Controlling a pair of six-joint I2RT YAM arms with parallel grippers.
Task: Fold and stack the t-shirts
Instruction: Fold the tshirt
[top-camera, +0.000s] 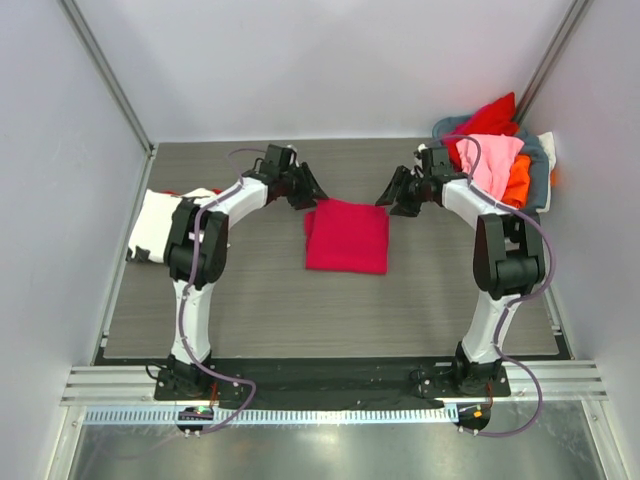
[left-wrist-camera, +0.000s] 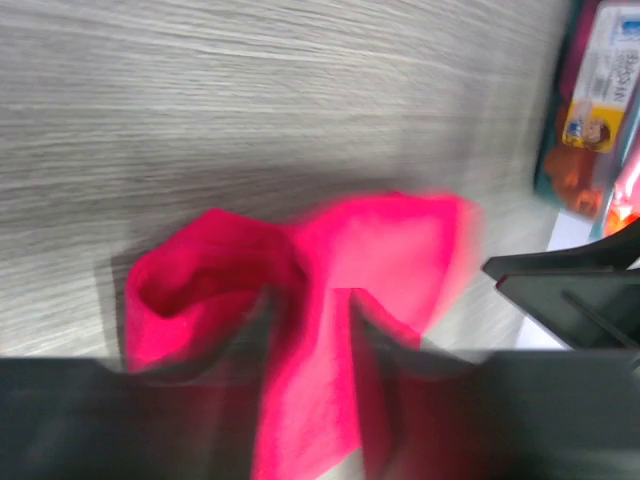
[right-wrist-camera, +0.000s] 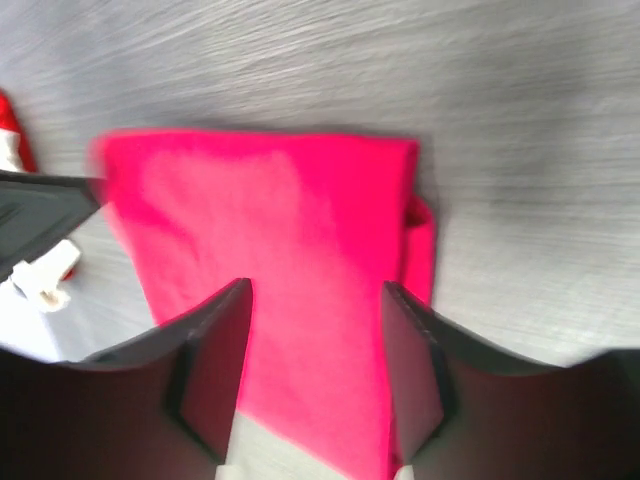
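Note:
A plain crimson-magenta t-shirt (top-camera: 347, 236) lies folded into a rectangle in the middle of the table. My left gripper (top-camera: 305, 190) hovers at its far left corner and is open. In the blurred left wrist view the shirt (left-wrist-camera: 380, 250) shows between the spread fingers of that gripper (left-wrist-camera: 312, 325). My right gripper (top-camera: 392, 195) is at the far right corner, open. In the right wrist view the shirt (right-wrist-camera: 280, 220) lies under that gripper (right-wrist-camera: 315, 310). A white t-shirt with black and red markings (top-camera: 160, 222) lies at the left edge.
A grey-blue basket (top-camera: 538, 165) at the back right holds a heap of red, pink and orange tees (top-camera: 495, 160). White walls stand close on both sides. The arm bases sit on a rail (top-camera: 330, 385) at the near edge.

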